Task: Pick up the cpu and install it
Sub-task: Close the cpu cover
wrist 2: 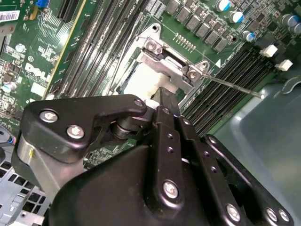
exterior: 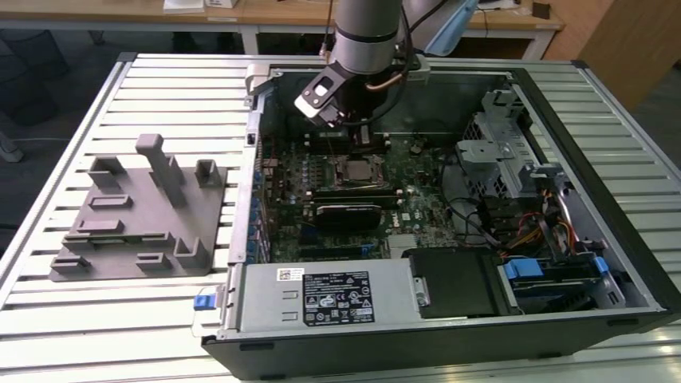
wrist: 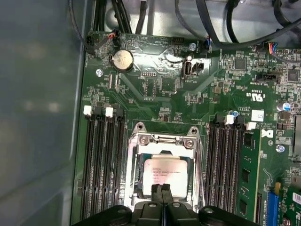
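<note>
Arm (exterior: pixel 368 32): comes down from the back of the exterior view into the open computer case (exterior: pixel 447 351), with its gripper (exterior: pixel 362 152) low over the motherboard (exterior: pixel 426 199).
Gripper state: in the first wrist view the two black fingers (wrist: pixel 157 194) are pressed together with only a hairline seam between them, and nothing is clamped there.
Gripper contact: the joined tips sit at one edge of the cpu (wrist: pixel 165 172). They look to be resting on its top, though I cannot be sure they touch.
Cpu position: it lies flat inside the socket frame (wrist: pixel 162 140), silvery top up and square to the opening. In the second wrist view its pale top (wrist 2: pixel 136 81) shows just beyond the fingertip.
Socket frame: silver metal with screws at its corners, standing around the cpu.
Memory slots (wrist: pixel 101 165): long black rows flank the socket on both sides.
Lever (wrist 2: pixel 235 87): a thin metal rod angling away from one corner of the frame, over the slots.
Coin cell (wrist: pixel 123 60): round and silver, on the board well apart from the socket, near the cables.
Fixture (exterior: pixel 133 211): grey plastic with upright blocks, lying on the slatted table (exterior: pixel 85 319) at the exterior view's left, just beside the case.
</note>
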You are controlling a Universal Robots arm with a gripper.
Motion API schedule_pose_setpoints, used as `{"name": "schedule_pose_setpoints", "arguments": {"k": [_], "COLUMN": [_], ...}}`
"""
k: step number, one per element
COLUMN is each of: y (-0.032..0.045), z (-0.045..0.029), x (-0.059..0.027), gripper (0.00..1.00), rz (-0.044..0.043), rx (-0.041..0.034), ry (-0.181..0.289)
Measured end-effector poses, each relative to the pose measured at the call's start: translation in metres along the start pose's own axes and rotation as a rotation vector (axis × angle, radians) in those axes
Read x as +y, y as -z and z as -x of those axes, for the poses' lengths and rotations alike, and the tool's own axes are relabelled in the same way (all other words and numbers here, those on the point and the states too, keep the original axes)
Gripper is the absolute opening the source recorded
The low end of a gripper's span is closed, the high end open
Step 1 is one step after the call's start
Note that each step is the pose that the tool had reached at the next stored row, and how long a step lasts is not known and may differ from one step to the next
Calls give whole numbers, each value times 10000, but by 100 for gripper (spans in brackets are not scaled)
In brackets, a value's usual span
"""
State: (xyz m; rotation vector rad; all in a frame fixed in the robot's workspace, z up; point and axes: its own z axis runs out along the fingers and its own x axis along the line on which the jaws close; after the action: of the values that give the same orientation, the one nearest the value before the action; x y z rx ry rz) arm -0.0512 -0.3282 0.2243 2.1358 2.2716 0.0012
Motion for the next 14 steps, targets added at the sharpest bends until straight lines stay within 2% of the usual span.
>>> {"name": "schedule_pose_setpoints", "arguments": {"k": [14], "y": [-79], "z": [-8], "x": [-115], "gripper": [11], "rz": [1], "rx": [0], "ry": [4]}}
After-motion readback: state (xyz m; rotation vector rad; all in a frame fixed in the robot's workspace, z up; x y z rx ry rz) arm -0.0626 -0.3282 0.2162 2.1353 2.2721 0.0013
